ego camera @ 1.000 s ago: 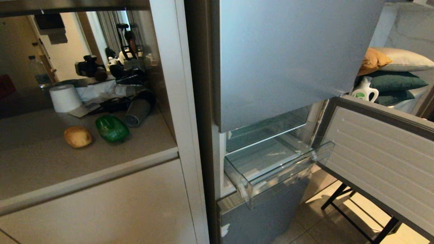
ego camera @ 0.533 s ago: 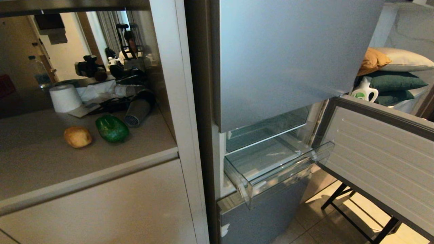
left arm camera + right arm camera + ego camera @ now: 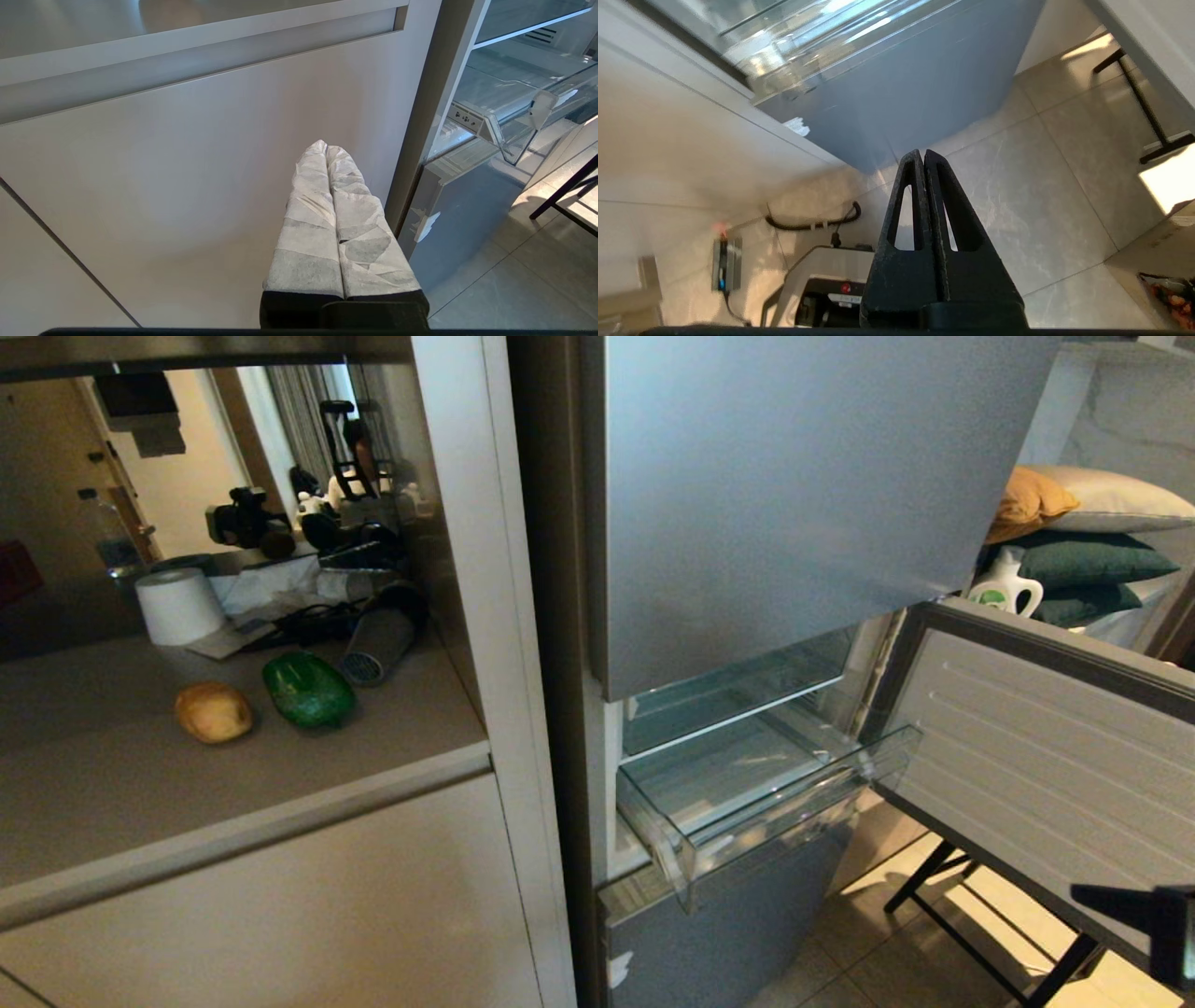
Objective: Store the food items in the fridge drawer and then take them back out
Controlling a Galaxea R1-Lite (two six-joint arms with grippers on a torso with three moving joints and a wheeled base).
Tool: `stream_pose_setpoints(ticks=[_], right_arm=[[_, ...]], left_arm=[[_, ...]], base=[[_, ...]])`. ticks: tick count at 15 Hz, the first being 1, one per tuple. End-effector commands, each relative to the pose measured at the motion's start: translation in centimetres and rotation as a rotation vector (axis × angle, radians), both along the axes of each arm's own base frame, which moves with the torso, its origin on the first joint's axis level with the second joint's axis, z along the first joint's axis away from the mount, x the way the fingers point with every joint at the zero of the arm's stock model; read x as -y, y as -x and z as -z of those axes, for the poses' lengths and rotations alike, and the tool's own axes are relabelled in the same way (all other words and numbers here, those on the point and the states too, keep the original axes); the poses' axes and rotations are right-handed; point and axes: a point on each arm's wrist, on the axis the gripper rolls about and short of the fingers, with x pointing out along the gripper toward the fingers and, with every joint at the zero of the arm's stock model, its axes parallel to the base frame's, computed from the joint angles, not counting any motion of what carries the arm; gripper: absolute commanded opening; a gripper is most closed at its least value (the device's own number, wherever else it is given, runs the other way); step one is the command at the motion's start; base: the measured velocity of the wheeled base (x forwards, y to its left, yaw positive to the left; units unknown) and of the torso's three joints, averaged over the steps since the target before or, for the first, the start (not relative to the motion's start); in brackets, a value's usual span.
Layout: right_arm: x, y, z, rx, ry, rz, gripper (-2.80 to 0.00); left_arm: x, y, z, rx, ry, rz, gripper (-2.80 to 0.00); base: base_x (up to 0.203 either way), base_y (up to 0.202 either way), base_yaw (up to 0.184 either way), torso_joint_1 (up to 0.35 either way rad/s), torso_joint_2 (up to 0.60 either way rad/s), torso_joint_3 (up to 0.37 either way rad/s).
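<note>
Two food items lay at the frame's left; one drawer stood open.
A tan oval potato lay beside a glossy green bell pepper; the clear plastic fridge drawer sat centre-right; the left gripper and right gripper were each closed.

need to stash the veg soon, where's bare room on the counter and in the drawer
The clear plastic fridge drawer is pulled out and holds nothing. On the beige counter, the strip between the front edge and the tan potato and dark green pepper is bare. Behind them it is crowded: white paper roll, grey hairdryer, cables.
</note>
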Motion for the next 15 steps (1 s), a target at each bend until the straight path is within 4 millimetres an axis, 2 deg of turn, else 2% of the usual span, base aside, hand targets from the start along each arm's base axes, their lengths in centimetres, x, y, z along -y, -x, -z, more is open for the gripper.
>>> stream_pose_setpoints(ticks=[1, 6, 9, 11, 15], right_arm=[[-0.2, -6.3, 3.1, -0.154, 0.005, -0.012, -2.80], [-0.5, -15.9, 7.8, -0.075, 0.031, -0.048, -2.80], [-0.5, -20.6, 9.1, -0.020, 0.040, -0.050, -2.80], [-0.4, -22.6, 9.3, 0.012, 0.051, -0.054, -2.80], [-0.5, -24.7, 9.9, 0.030, 0.057, -0.066, -2.80]], left_arm=[[0.0, -0.1, 0.3, -0.010, 0.000, 0.000, -2.80], [0.0, -0.1, 0.3, -0.011, 0.000, 0.000, -2.80], [0.0, -0.1, 0.3, -0.010, 0.000, 0.000, -2.80], [0.0, -0.1, 0.3, -0.010, 0.000, 0.001, -2.80], [0.0, -0.1, 0.3, -0.010, 0.000, 0.000, -2.80]], base=[[0.000, 0.000, 0.000, 0.000, 0.00, 0.000], [0.000, 0.000, 0.000, 0.000, 0.00, 0.000], [0.000, 0.000, 0.000, 0.000, 0.00, 0.000], [0.000, 0.000, 0.000, 0.000, 0.00, 0.000], [0.000, 0.000, 0.000, 0.000, 0.00, 0.000]])
